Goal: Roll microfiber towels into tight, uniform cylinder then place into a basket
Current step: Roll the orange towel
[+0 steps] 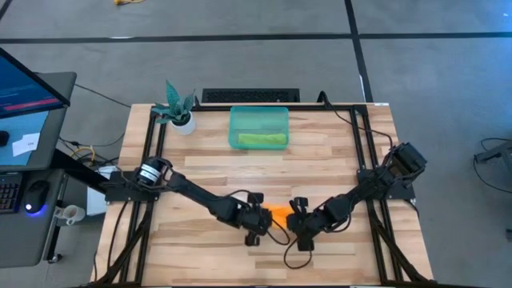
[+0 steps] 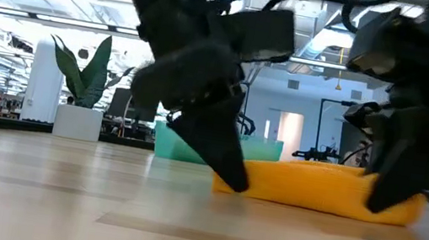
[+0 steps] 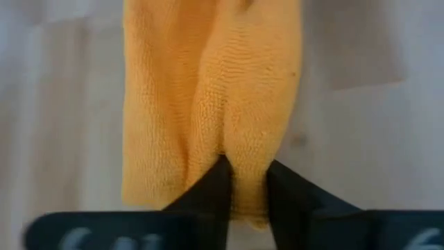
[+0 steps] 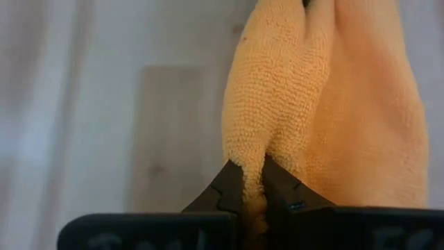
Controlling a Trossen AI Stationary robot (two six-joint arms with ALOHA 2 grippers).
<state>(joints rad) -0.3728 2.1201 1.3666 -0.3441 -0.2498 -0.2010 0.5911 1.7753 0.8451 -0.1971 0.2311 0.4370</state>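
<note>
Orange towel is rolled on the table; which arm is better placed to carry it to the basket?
Neither clearly: left gripper and right gripper each pinch an end of the orange towel, and the basket sits roughly centred beyond them. A two-arm carry looks likeliest.

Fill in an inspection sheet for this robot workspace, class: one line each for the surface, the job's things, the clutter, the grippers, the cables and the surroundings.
Surface: light wooden table, black frame rails along its sides.
Job's things: orange towel rolled on the table near the front edge; green towel lying in the teal basket at the back.
Clutter: potted plant at the back left corner.
Grippers: left gripper pinching one end of the orange towel; right gripper shut on the other end.
Cables: black cables along the frame rails.
Surroundings: monitor and mouse beside the table; grey floor.
</note>
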